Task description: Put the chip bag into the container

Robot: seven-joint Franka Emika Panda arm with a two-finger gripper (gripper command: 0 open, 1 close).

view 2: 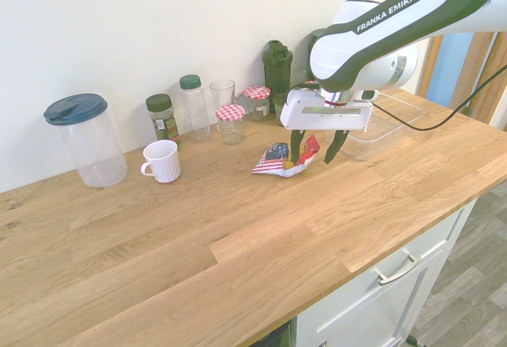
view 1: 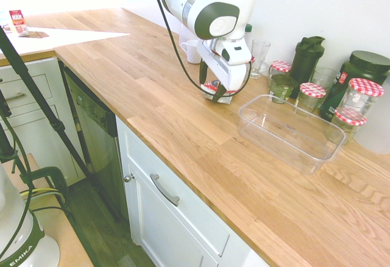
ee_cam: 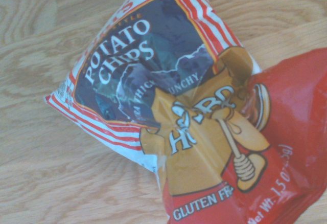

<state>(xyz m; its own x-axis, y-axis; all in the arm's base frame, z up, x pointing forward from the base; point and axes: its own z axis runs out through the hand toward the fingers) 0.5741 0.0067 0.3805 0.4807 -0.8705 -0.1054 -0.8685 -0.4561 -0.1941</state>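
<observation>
The chip bag [view 2: 279,160] lies flat on the wooden counter, a crinkled packet with red-white stripes, a blue panel and a red and yellow end. In the wrist view the chip bag [ee_cam: 173,116] fills most of the picture. My gripper [view 2: 315,149] hangs right over it, open, with the bag's red end between the fingers and no grip on it. From the other side the gripper [view 1: 214,88] hides most of the bag [view 1: 226,99]. The container [view 1: 291,134], a clear low-walled rectangular tub, stands empty on the counter just beyond the bag; the container [view 2: 385,123] is partly behind the arm.
Along the wall stand red-checked-lid jars [view 1: 364,91], dark green canisters [view 1: 306,57], a drinking glass [view 2: 222,93], a white mug [view 2: 162,161] and a clear lidded jug [view 2: 85,139]. The counter's front edge [view 1: 183,175] drops to white cabinets.
</observation>
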